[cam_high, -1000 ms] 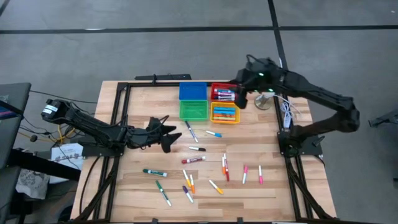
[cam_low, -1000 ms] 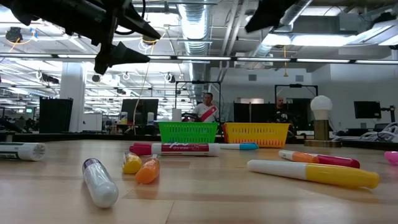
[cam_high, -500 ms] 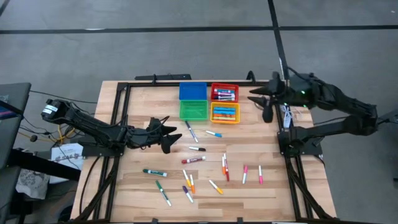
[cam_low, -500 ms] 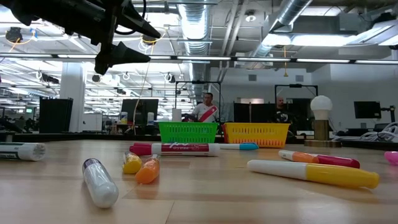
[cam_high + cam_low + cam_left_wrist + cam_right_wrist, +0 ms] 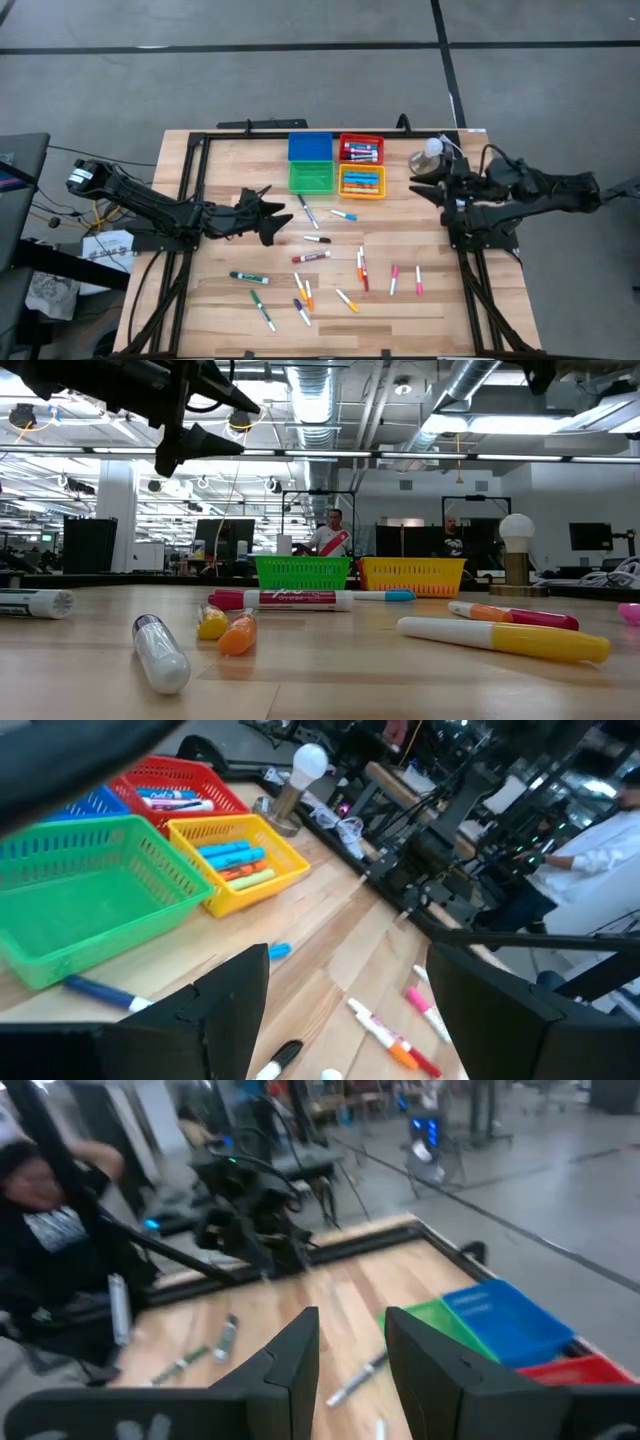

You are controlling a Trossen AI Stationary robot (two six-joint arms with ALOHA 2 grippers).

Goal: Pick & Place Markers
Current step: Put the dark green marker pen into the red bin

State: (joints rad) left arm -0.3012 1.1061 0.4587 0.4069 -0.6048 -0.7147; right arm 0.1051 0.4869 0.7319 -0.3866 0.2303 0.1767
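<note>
1. Left claw (image 5: pixel 268 214): it hangs above the left-centre of the worktop (image 5: pixel 220 290), fingers (image 5: pixel 225 1005) spread wide apart and holding nothing. The low view shows it well clear of the wood.
2. Markers (image 5: pixel 330 275): most lie scattered flat across the middle and near part of the worktop, none touching either claw. One green-capped marker (image 5: pixel 247 277) lies farthest left; a cluster with purple, orange and yellow caps (image 5: pixel 302 296) sits just right of it.
3. One blue-ended marker (image 5: pixel 308 214) lies just in front of the green bin (image 5: pixel 311 177), closest to my left claw.
4. Bins: four stand together at the far centre. The blue bin (image 5: pixel 310 147) is behind the green one; the red bin (image 5: pixel 360 149) is behind the yellow bin (image 5: pixel 361 182). The red and yellow bins each hold several markers.
5. Two pink markers (image 5: pixel 406 279) lie farthest right among the loose ones.
6. Lamp (image 5: pixel 431 152): a white round bulb on a stand at the far right corner.
7. Right claw (image 5: pixel 424 188): it is over the right edge of the worktop, just beside the lamp. Its fingers (image 5: pixel 295 1355) stand slightly parted with nothing between them.
</note>
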